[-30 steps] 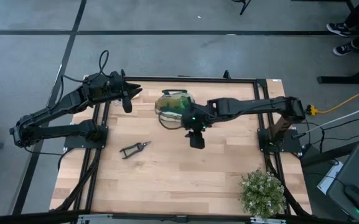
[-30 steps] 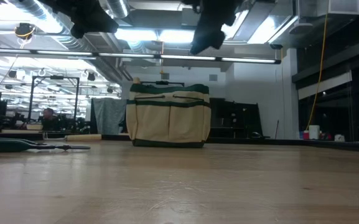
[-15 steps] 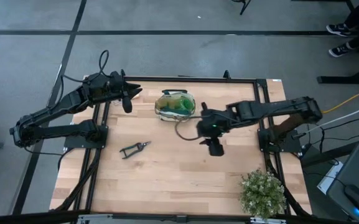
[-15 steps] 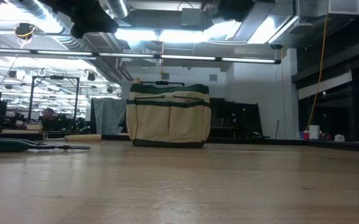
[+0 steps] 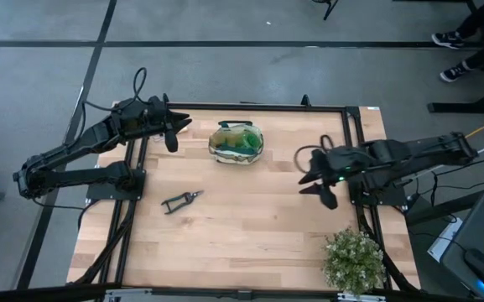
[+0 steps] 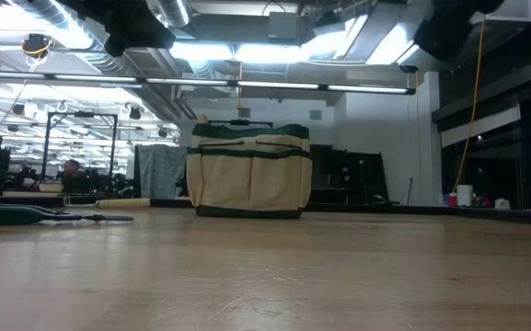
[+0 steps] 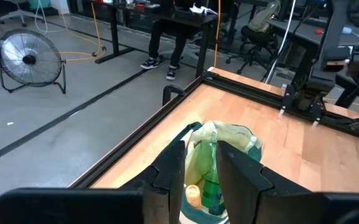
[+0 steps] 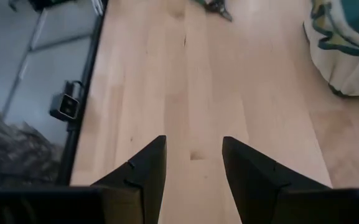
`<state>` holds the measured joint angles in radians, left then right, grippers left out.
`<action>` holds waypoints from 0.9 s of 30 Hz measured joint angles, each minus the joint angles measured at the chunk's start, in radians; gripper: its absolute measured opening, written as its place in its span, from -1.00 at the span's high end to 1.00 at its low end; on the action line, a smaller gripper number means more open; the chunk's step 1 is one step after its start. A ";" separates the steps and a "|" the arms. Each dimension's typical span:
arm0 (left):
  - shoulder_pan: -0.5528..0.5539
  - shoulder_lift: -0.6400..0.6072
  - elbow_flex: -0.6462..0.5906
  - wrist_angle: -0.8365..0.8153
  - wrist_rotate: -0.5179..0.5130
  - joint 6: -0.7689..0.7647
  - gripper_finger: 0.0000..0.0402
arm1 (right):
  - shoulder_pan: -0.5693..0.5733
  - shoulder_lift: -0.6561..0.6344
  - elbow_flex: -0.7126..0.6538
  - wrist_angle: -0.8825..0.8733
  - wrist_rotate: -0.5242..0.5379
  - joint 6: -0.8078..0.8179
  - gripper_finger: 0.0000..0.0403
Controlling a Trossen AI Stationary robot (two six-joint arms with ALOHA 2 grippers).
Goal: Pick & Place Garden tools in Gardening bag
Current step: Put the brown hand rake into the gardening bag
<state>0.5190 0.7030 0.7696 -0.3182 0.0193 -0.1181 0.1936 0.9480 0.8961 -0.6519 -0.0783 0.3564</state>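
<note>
The cream gardening bag (image 5: 236, 143) with green trim stands upright on its base at the table's far middle. It also shows in the low view (image 6: 249, 171). A green spray bottle (image 7: 211, 186) and a wooden handle end (image 7: 193, 194) show inside it. The black pruning shears (image 5: 181, 200) lie flat on the table, left of centre. My left gripper (image 5: 172, 135) is open and empty, raised to the left of the bag. My right gripper (image 5: 316, 186) is open and empty, raised near the table's right edge.
A bushy potted plant (image 5: 355, 260) stands at the near right corner. A black frame (image 5: 242, 107) runs around the table. Bare wood lies between the shears and my right gripper. People's legs and office chairs show in the room beyond the table.
My right gripper has swung from just in front of the bag toward the table's right edge and a little toward the near edge, staying raised and empty. The bag and the shears have kept their places.
</note>
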 joint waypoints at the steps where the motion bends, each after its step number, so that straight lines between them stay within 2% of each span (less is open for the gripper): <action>1: 0.000 0.000 0.000 0.000 0.000 0.000 0.57 | 0.000 -0.038 -0.024 0.007 0.003 0.004 0.21; 8: 0.000 0.000 0.000 0.000 0.000 0.000 0.57 | 0.006 -0.304 -0.271 0.173 0.110 0.110 0.21; 12: 0.000 0.000 0.000 0.000 0.000 0.000 0.57 | 0.004 -0.393 -0.382 0.210 0.172 0.195 0.21; 17: 0.000 0.000 0.000 0.000 0.000 0.000 0.57 | 0.002 -0.406 -0.424 0.157 0.214 0.200 0.21; 27: 0.000 0.000 0.000 0.000 0.000 0.000 0.57 | 0.002 -0.384 -0.427 0.125 0.202 0.156 0.21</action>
<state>0.5190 0.7029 0.7696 -0.3183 0.0193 -0.1177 0.1955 0.5640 0.4690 -0.5269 0.1234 0.5125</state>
